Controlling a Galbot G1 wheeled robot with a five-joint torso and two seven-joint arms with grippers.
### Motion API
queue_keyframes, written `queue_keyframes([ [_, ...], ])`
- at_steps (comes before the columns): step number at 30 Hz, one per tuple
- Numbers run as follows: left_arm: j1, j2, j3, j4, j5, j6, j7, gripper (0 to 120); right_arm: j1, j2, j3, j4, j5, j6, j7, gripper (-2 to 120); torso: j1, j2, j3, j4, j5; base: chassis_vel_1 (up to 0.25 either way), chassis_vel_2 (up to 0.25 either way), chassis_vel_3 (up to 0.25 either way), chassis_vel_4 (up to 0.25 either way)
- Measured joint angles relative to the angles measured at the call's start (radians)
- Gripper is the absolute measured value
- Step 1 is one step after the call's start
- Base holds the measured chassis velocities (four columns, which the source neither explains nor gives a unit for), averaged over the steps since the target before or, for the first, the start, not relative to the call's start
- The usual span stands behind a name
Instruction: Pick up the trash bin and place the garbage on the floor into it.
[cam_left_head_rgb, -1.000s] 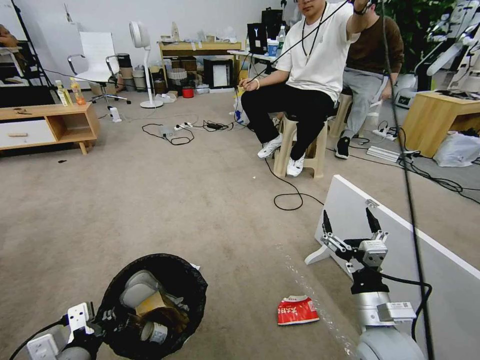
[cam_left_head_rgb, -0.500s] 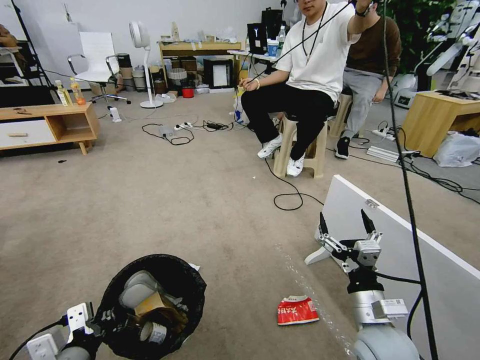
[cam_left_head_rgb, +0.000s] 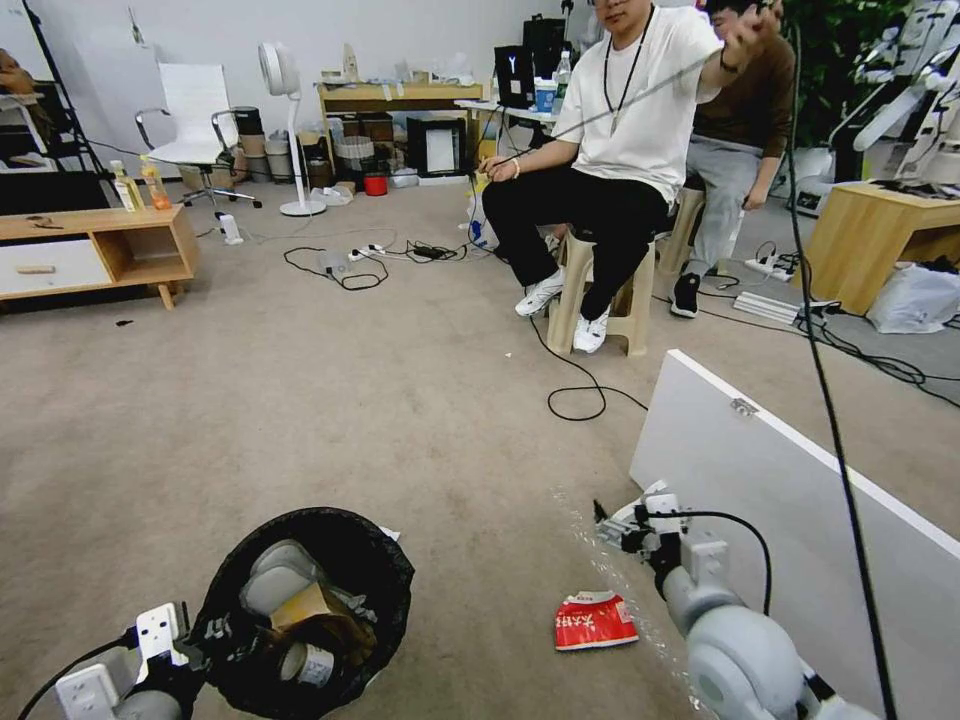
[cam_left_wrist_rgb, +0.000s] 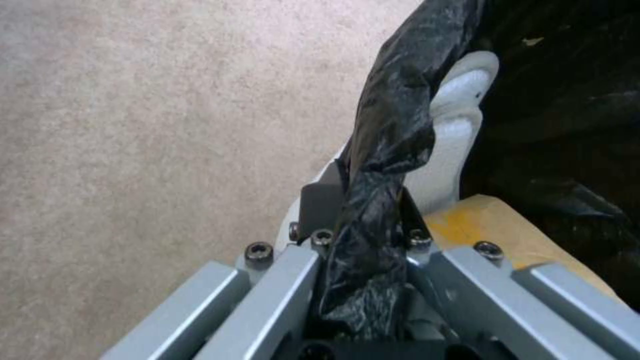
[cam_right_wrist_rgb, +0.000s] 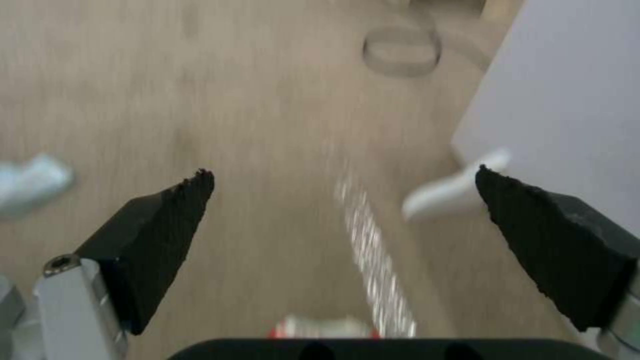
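Observation:
The trash bin, lined with a black bag, hangs low at my front left over the floor. My left gripper is shut on its near rim; the left wrist view shows the fingers clamped on the bunched bag rim. A brown paper bag and pale crumpled pieces lie inside. A flattened red-and-white packet lies on the carpet to the bin's right. My right gripper points forward and slightly down just beyond the packet, open and holding nothing. The right wrist view has its fingertips wide apart and the packet at the edge.
A white board leans on its foot close to my right arm. A black cable loop lies ahead, with people seated on stools beyond. A low wooden cabinet stands at the far left. A cable hangs on the right.
My right arm has dropped and tipped its gripper from pointing upward to pointing forward and slightly down, shifting left toward the packet. The left gripper and bin have not moved.

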Motion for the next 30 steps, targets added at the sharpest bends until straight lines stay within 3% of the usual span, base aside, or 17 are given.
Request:
queue_keyframes([
  [1, -0.007, 0.007, 0.006, 0.01, -0.004, 0.002, 0.0, 2, 0.011, -0.01, -0.009, -0.018, 0.06, -0.066, 0.007, 100, 0.0, 0.0, 0.0, -0.0005, -0.0002, 0.0, 0.0, 0.0, 0.0],
  [4, -0.015, 0.015, 0.011, 0.021, -0.008, 0.004, 0.0, 2, 0.027, -0.023, -0.025, -0.052, 0.117, -0.125, 0.013, 100, 0.0, 0.0, 0.0, -0.0006, 0.0, 0.0, 0.0, 0.0, 0.0],
  [13, -0.026, 0.026, 0.027, 0.043, -0.011, 0.006, -0.001, 2, 0.05, -0.051, -0.074, -0.129, 0.192, -0.229, -0.009, 100, 0.0, 0.0, 0.0, -0.0001, 0.0, 0.0, 0.0, 0.0, 0.0],
  [18, -0.027, 0.025, 0.026, 0.045, -0.011, 0.006, 0.0, 2, 0.075, -0.072, -0.123, -0.168, 0.176, -0.24, -0.035, 100, 0.0, 0.0, 0.0, -0.0002, 0.0, 0.0, 0.0, 0.0, 0.0],
  [21, -0.024, 0.02, 0.027, 0.046, -0.006, 0.005, 0.002, 2, 0.087, -0.096, -0.159, -0.228, 0.012, -0.227, -0.128, 100, 0.0, 0.0, 0.0, -0.0004, 0.0, 0.0, 0.0, 0.0, 0.0],
  [25, -0.023, 0.014, 0.029, 0.048, 0.0, 0.003, 0.003, 2, 0.103, -0.11, -0.197, -0.274, -0.091, -0.187, -0.182, 100, 0.0, 0.0, 0.0, -0.0006, -0.0001, 0.0, 0.0, 0.0, 0.0],
  [30, -0.022, 0.007, 0.029, 0.05, 0.006, 0.0, 0.005, 2, 0.159, -0.107, -0.28, -0.391, -0.23, -0.065, -0.25, 100, 0.0, 0.0, 0.0, -0.0002, 0.0001, 0.0, 0.0, 0.0, 0.0],
])
